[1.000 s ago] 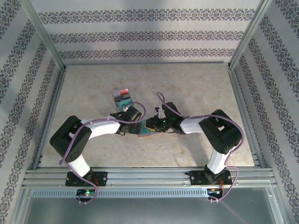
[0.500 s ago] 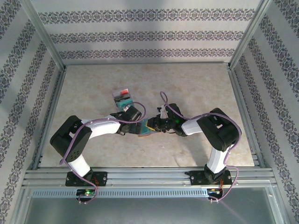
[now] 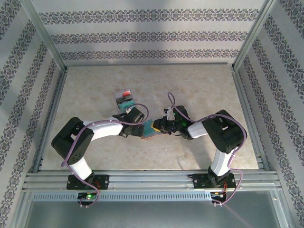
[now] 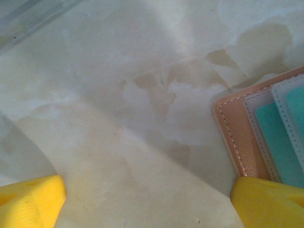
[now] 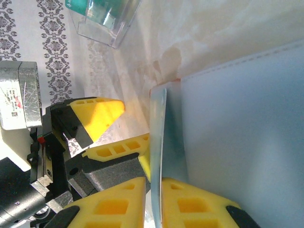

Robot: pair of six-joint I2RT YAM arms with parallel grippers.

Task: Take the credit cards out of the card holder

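Pinching almost shut, the right fingers grip a thin pale sheet that stands edge-on between them; whether it is a card or a flap of the holder cannot be told. Just beside that sheet spreads the holder's grey-blue inner panel, with a stitched rim and an orange-red corner at its top. The left fingers are spread wide and hold nothing. One tip hangs over bare surface. The other sits at the holder's tan stitched corner, where contact cannot be judged, and teal cards show in the pockets next to it. From above, the holder lies near the middle of the surface, between the two sets of fingers, its teal face tilted up. The right fingers meet it from the right and the left fingers from the left. Each forearm runs low and level toward the middle, with its elbow folded outward above its base at the near edge. A clear box holding a teal, black and red stack rests a little behind the left wrist, apart from the holder.
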